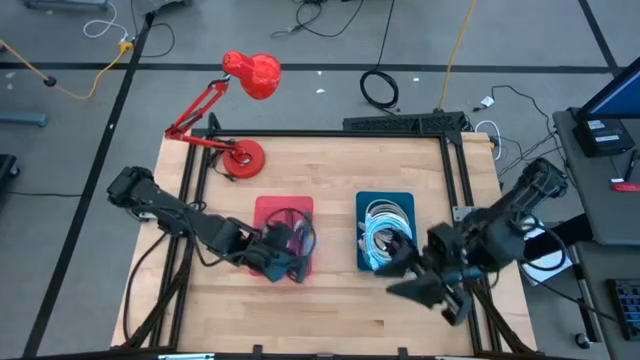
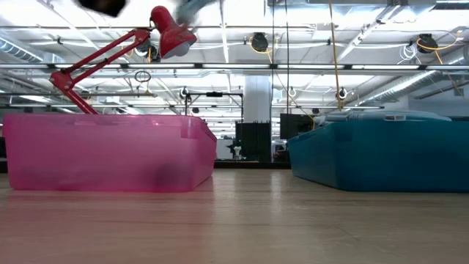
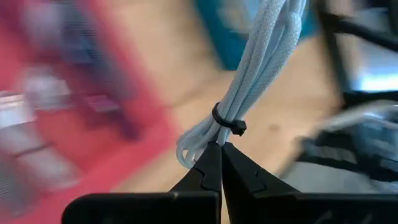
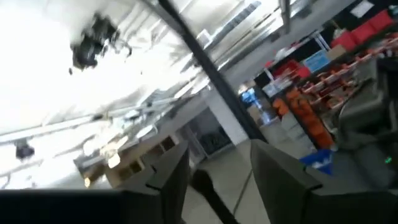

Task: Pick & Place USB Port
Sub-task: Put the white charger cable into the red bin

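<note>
So the left end effector (image 3: pixel 220 149) is pinched fully closed on the looped end of a pale blue cable bundle (image 3: pixel 249 87), right below the little black tie that cinches it. The bundle's long axis runs straight on from the fingertips, away from the wrist, so it's basically in line with the end effector. From above, that end effector (image 1: pixel 285 262) sits over the near end of the pink bin (image 1: pixel 262 212), which is on the left half of the worktop (image 1: pixel 330 310), about midway between the far and near edges. The left arm reaches in low from the left edge, elbow bent, forearm angled toward the middle. The bundle's hanging above the bin's floor, not resting on it. What the next move turns on, I'd guess, is the bundle being over the pink bin and not the teal bin (image 1: pixel 402 200), which sits to the right of it and is full of more coiled cables. The right end effector (image 1: pixel 425 290) is off the near right corner of the teal bin, fingers (image 4: pixel 283 180) spread apart with nothing between them, and its wrist is tipped up toward the ceiling.
</note>
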Robot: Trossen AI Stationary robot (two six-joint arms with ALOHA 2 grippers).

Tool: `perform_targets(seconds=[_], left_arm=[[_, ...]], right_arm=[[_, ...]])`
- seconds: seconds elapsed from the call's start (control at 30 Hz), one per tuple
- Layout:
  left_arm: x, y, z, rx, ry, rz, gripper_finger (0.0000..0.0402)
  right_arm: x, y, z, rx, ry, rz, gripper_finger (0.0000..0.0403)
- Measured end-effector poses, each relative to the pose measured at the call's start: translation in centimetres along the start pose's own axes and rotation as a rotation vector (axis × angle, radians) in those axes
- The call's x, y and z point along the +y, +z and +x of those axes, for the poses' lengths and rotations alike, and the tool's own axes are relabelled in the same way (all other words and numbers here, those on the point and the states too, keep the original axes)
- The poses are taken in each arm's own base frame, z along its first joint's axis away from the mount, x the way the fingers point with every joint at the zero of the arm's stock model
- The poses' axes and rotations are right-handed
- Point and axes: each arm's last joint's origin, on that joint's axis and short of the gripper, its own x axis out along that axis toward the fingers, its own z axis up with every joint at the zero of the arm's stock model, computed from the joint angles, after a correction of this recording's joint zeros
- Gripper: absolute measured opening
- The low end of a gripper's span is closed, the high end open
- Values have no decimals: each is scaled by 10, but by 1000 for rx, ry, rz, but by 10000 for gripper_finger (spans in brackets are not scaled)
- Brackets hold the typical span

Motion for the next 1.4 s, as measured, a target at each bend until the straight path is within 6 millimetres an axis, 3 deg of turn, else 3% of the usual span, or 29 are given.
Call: perform_targets(seconds=[0.2,0.33,0.53,0.7,0.93,1.17,1.4], left_arm=[[36,-2,-17,16,344,-86,0],[38,3,-22,-4,351,-156,0],[38,14,-19,-4,346,-236,0],[47,17,-3,15,335,-336,0],[69,8,29,10,281,-465,0],[88,8,39,45,356,-540,0],[104,7,47,73,405,-601,0]], right_arm=[[5,-17,-9,78,-136,-100,169],[6,-26,-15,112,-249,-154,169],[6,-32,-17,155,-257,-169,169],[10,-30,-24,196,-251,-184,169],[18,-10,-49,278,-245,-192,169],[20,2,-70,369,-252,-197,169],[22,4,-79,407,-241,-211,169]])
